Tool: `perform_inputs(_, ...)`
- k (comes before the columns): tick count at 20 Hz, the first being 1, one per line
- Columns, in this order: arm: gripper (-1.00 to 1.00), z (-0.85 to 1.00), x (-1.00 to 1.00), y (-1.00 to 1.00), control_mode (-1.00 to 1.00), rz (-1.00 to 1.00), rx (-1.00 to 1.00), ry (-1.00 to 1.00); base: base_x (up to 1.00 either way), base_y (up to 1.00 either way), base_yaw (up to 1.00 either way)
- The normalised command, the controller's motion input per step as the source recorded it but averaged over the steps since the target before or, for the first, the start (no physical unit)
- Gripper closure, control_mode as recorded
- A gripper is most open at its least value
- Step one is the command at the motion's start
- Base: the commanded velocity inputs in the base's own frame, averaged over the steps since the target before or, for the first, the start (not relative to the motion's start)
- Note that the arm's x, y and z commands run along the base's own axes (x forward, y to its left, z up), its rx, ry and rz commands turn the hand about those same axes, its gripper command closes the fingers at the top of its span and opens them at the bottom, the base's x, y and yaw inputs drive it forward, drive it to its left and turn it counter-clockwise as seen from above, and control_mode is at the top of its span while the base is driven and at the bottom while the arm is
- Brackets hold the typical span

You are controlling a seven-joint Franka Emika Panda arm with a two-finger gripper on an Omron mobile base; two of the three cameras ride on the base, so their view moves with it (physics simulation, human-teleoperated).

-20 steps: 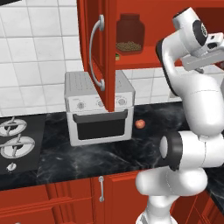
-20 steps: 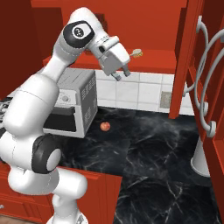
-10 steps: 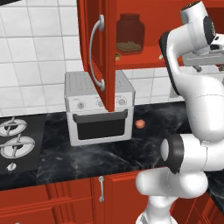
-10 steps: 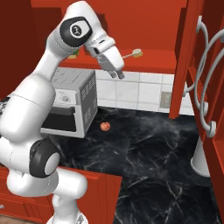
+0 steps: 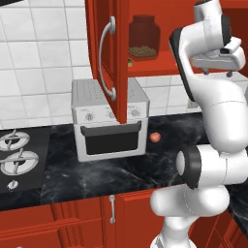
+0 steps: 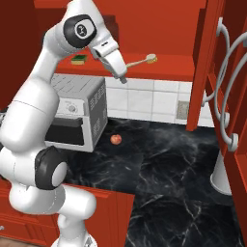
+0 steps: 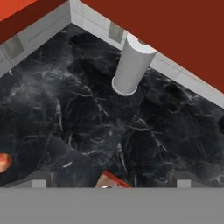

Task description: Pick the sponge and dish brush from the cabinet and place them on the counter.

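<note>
We are standing at the very start of the job, as far as the scene lets us judge: neither item is sitting on the counter (image 6: 173,164) yet. The dish brush (image 6: 143,60) is lying on the red inner shelf of the cabinet (image 6: 159,65), its pale head pointing toward the open right-hand door. The sponge (image 6: 78,60) is resting further along the same shelf, in full view below our raised arm in the right base view; in the left base view we are catching only a small green-yellow sliver of it beside the door edge. A brown jar (image 5: 144,37) is standing on the shelf too.

Our gripper (image 6: 120,73) is hanging just in front of and slightly below the shelf lip, near the brush handle but not touching it. The jaws are spread wide apart and holding nothing; the hand view is looking down at the black marble, where a white cylinder (image 7: 131,65) is standing against the tiled wall.

On the worktop we are also seeing a toaster oven (image 5: 109,118) and a small red fruit (image 5: 155,137). We are judging both picks and both placements to be still ahead of us, with the brush looking like the nearer target
</note>
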Motion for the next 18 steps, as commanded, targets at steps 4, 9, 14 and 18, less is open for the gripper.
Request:
perform_inputs(4,-1.00,-0.10,0.26,0.20,-1.00,0.05,0.05,-0.23,0.00,0.00,0.00)
perform_inputs(9,-1.00,-0.09,0.01,0.16,-1.00,0.06,-0.06,-0.23,0.00,0.00,0.00)
perform_inputs(14,-1.00,-0.17,-0.04,0.11,-1.00,0.09,-0.16,-0.11,0.00,0.00,0.00)
perform_inputs(18,-1.00,0.14,0.12,0.00,-1.00,0.05,-0.02,-0.05,0.00,0.00,0.00)
